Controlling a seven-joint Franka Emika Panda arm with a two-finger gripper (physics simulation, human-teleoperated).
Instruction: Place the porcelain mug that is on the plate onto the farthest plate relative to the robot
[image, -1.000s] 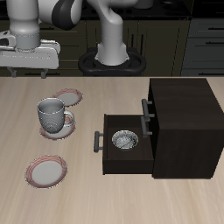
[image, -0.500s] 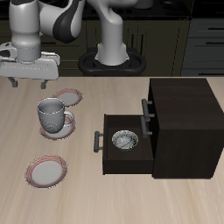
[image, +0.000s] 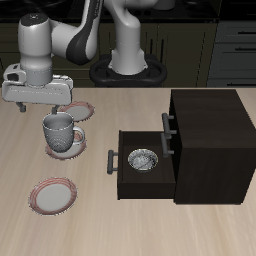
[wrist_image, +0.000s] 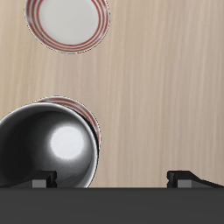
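Observation:
The porcelain mug (image: 58, 129) stands upright on the grey-white plate (image: 72, 147), handle toward the cabinet. My gripper (image: 40, 103) hangs open and empty just above and slightly behind the mug. In the wrist view the mug (wrist_image: 48, 149) shows from above with a dark inside, and my gripper (wrist_image: 114, 179) has its fingertips (wrist_image: 42, 180) wide apart. The farthest plate (image: 53, 195), pink-rimmed, lies near the table's front edge and also shows in the wrist view (wrist_image: 68, 22). A second pink-rimmed plate (image: 77, 109) lies just behind the mug. A plate rim (wrist_image: 86, 112) peeks past the mug; I cannot tell which plate.
A dark cabinet (image: 210, 140) stands beside the plates with its drawer (image: 128, 176) pulled open toward them. A small patterned grey bowl (image: 143, 158) sits in the drawer. The drawer's handle (image: 110, 160) sticks out toward the mug.
My gripper has come down and moved nearer the mug, from high at the table's back to just above the mug's rim. The mug and plates have not moved.

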